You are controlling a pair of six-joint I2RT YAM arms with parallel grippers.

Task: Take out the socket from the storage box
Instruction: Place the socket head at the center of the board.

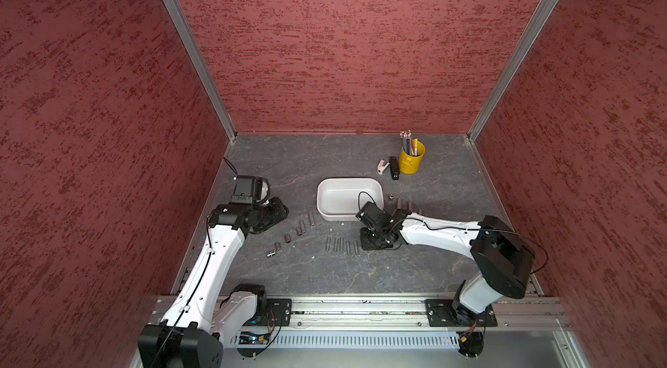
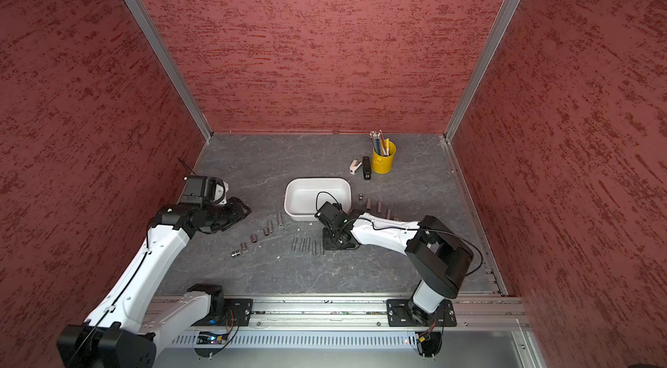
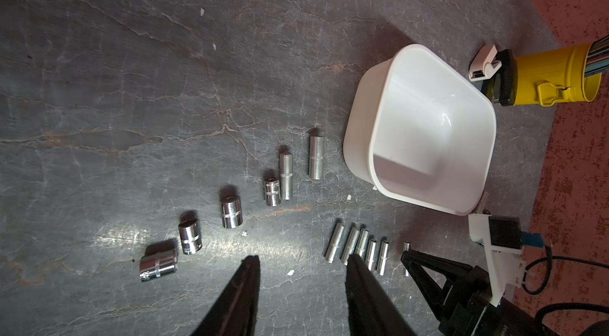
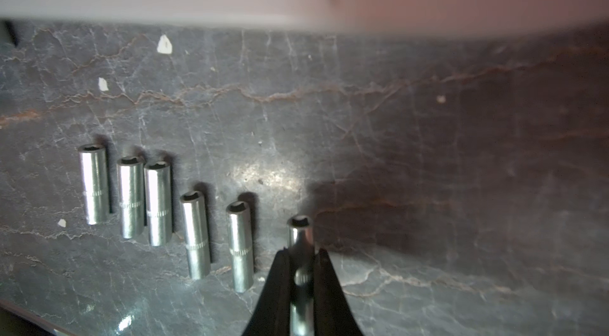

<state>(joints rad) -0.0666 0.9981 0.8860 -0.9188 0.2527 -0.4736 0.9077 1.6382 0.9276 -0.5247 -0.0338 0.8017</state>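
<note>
The white storage box stands mid-table, and in the left wrist view its inside holds nothing. My right gripper is shut on a thin chrome socket. It holds that socket low at the table, in front of the box, at the right end of a row of long sockets. My left gripper hangs open over bare table to the left, with nothing between its fingers.
A slanting line of fatter sockets lies left of the box. More sockets lie right of it. A yellow pencil bucket and a black stapler stand behind the box. Red walls close three sides.
</note>
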